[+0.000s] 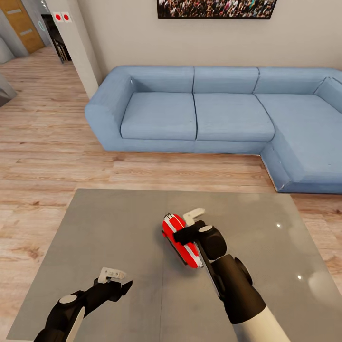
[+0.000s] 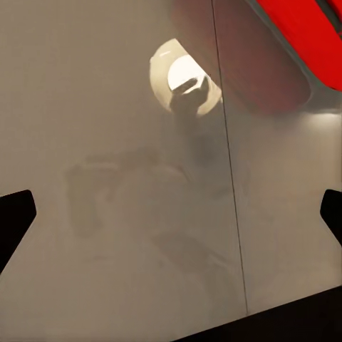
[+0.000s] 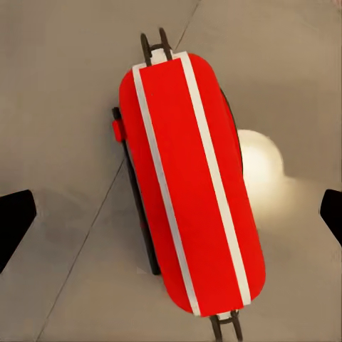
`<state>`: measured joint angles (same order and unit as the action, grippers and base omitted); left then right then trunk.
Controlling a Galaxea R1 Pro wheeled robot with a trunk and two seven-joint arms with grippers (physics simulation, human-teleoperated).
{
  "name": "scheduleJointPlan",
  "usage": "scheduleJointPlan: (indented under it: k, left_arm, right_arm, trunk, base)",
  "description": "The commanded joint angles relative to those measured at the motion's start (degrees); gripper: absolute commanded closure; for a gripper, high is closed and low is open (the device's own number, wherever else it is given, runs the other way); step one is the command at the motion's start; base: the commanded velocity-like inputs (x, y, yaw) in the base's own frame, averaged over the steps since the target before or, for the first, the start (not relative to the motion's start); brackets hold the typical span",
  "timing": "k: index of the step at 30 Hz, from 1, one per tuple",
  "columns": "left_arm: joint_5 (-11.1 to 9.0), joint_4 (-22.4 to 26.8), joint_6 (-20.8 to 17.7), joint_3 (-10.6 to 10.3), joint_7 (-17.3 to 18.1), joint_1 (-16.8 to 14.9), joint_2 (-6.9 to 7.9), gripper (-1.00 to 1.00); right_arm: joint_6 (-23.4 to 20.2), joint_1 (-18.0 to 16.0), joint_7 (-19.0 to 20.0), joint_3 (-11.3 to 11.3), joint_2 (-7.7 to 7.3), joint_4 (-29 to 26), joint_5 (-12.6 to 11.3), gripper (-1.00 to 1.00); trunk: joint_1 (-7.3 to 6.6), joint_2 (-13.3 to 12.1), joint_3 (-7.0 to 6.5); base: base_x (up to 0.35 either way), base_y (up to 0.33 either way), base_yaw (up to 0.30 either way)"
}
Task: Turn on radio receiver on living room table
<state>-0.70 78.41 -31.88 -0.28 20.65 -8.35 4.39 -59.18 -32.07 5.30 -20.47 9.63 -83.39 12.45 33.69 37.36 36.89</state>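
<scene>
Plainly the radio receiver was the thing I could upset: it lay near the middle of the desk, seemingly tipped up on its long edge, and a push from above that landed off-centre could, I judged, roll it flat or skid it across the glossy grey top. From the right wrist camera it read as a bright red rounded oblong with two white stripes running its length, a small red nub on one side that I took for the switch, and little dark loops at both ends. My right end effector hovered right over it, its pale bracket showing beside the radio; the dark fingertips sat wide apart at the edges of the wrist picture, so I read it as spread and holding nothing. If I missed that nub, the body would shift, not the switch. The left end effector hung low over bare desk nearer me, well apart from the radio, fingers likewise spread. Beyond the desk stood the light blue sofa.
</scene>
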Motion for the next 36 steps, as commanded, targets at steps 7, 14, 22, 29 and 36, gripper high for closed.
scheduleJointPlan:
  k: [7, 14, 22, 29, 36]
  left_arm:
    - [0.00, -0.01, 0.04, 0.00, 0.00, 0.00, 0.00, -1.00]
    - [0.00, -0.01, 0.06, 0.00, 0.00, 0.00, 0.00, -1.00]
    - [0.00, -0.01, 0.06, -0.01, 0.00, 0.00, -0.20, -1.00]
    - [0.00, -0.01, 0.06, -0.01, 0.00, 0.00, -0.39, -1.00]
    - [0.00, -0.01, 0.06, -0.06, 0.00, 0.00, -0.44, -1.00]
  right_arm:
    - [-0.05, -0.01, 0.12, -0.17, 0.37, -0.02, -0.15, -1.00]
    - [-0.02, -0.01, 0.22, -0.18, 0.37, 0.30, -0.30, -1.00]
    - [0.71, 0.00, 0.03, -0.18, 0.37, 0.68, -0.15, -1.00]
    - [0.94, -0.56, -0.17, -0.17, 0.37, 2.43, 0.08, -1.00]
    - [1.76, -3.31, -0.11, -0.09, 0.37, 6.44, 0.10, -1.00]
  trunk:
    - [0.00, 0.00, 0.00]
    - [0.00, 0.00, 0.00]
    - [0.00, 0.00, 0.00]
    - [0.00, 0.00, 0.00]
    - [0.00, 0.00, 0.00]
  base:
    - [0.000, 0.000, 0.000]
    - [0.000, 0.000, 0.000]
    - [0.000, 0.000, 0.000]
    - [0.000, 0.000, 0.000]
    - [0.000, 0.000, 0.000]
